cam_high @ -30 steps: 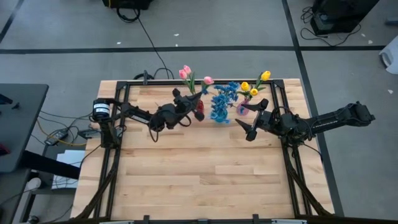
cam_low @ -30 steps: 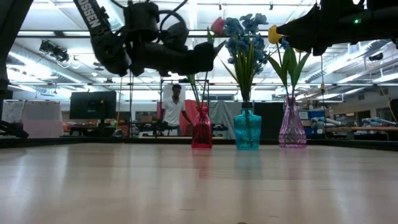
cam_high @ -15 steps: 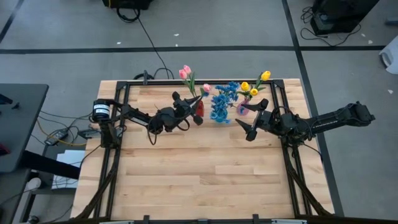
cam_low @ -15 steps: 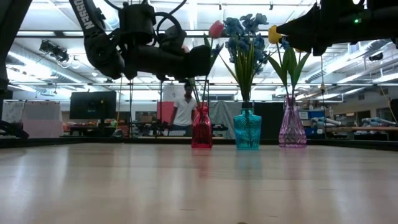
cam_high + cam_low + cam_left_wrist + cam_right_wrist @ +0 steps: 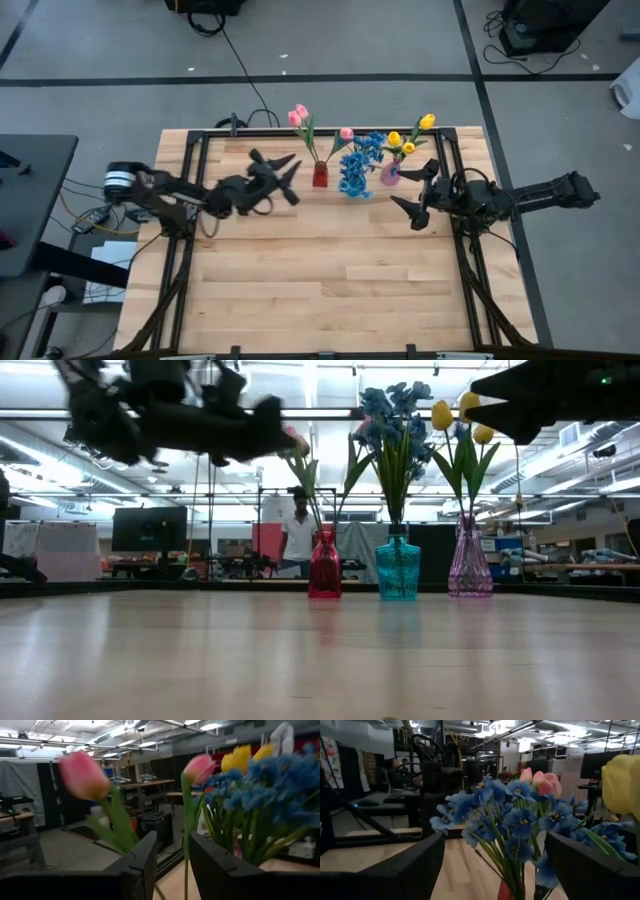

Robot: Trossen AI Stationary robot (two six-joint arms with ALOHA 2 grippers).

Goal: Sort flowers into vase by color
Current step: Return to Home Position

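Observation:
Three vases stand in a row near the table's far edge. The red vase (image 5: 320,177) holds pink tulips (image 5: 298,116). The blue vase (image 5: 398,568) holds blue blooms (image 5: 361,158). The purple vase (image 5: 469,560) holds yellow tulips (image 5: 408,140). My left gripper (image 5: 289,178) is open and empty, raised just left of the red vase. A pink tulip's stem (image 5: 185,865) shows beyond the gap between its fingers. My right gripper (image 5: 414,196) is open and empty, raised to the right of the purple vase. It faces the blue blooms (image 5: 510,820).
A black frame (image 5: 200,150) runs along the table's left, far and right edges. The wooden table top (image 5: 320,290) stretches bare from the vases to the near edge. A person (image 5: 297,535) stands in the room behind the table.
My left gripper has drawn back from the red vase toward the table's left edge, leaving a pink tulip standing in that vase. My right gripper has shifted slightly toward the table's right edge.

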